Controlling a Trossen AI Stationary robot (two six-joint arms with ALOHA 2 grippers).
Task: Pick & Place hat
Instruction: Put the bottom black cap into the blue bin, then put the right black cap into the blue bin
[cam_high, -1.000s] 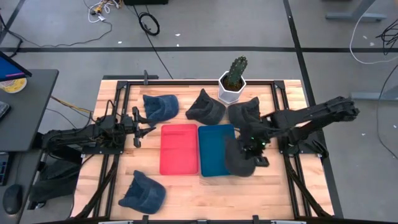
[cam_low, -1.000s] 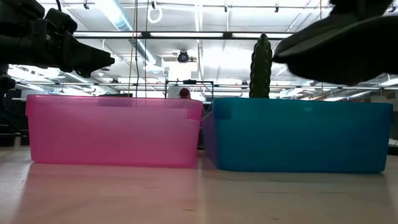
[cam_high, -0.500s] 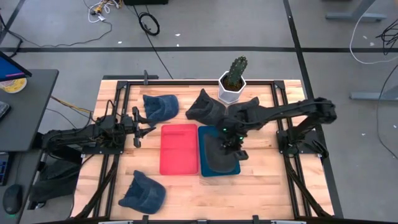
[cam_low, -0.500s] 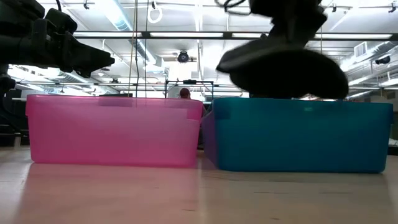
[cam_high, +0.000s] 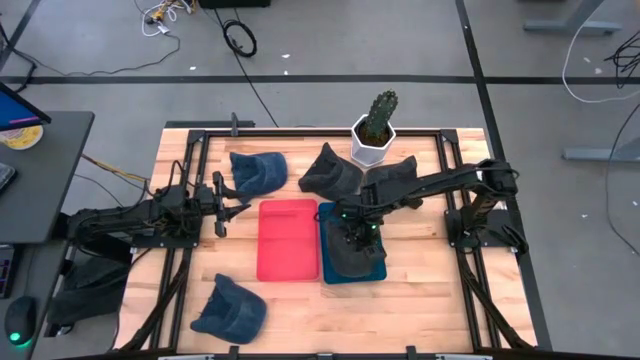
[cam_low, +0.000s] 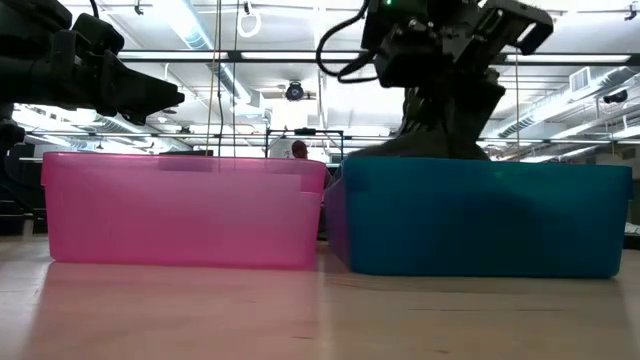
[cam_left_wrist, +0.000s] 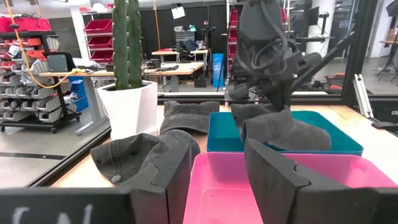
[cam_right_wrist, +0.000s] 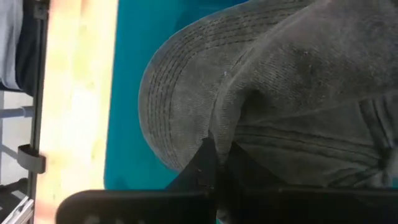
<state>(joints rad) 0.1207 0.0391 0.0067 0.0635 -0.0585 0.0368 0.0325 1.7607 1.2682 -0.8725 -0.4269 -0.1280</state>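
My right gripper (cam_high: 352, 235) is shut on a dark grey hat (cam_high: 356, 260) and stands over the blue bin (cam_high: 328, 215), beside the pink bin (cam_high: 288, 240). In the low view the right gripper (cam_low: 440, 75) is just above the blue bin's rim (cam_low: 480, 165), and the hat (cam_low: 435, 140) reaches down into the bin. The hat also shows in the left wrist view (cam_left_wrist: 286, 132). My left gripper (cam_high: 226, 205) waits open and empty, left of the pink bin. My right gripper pinches a fold of the hat's crown (cam_right_wrist: 245, 134) between its two fingers, close to where the brim (cam_right_wrist: 177, 93) joins it. The fingers come from above, pointing down. The hat hangs below them with its lower part inside the blue bin; whether it touches the bin's floor is hidden.
A white pot with a cactus (cam_high: 376, 130) stands at the far edge. Two dark hats (cam_high: 330, 172) (cam_high: 392, 178) lie beside it and a blue hat (cam_high: 258, 170) lies to their left. Another blue hat (cam_high: 230, 310) lies near the front left.
My right gripper has carried the dark hat toward the table's left edge, from beside the blue bin's right side to over the bin. It has then gone down, so the hat has sunk from clear above the rim into the bin.
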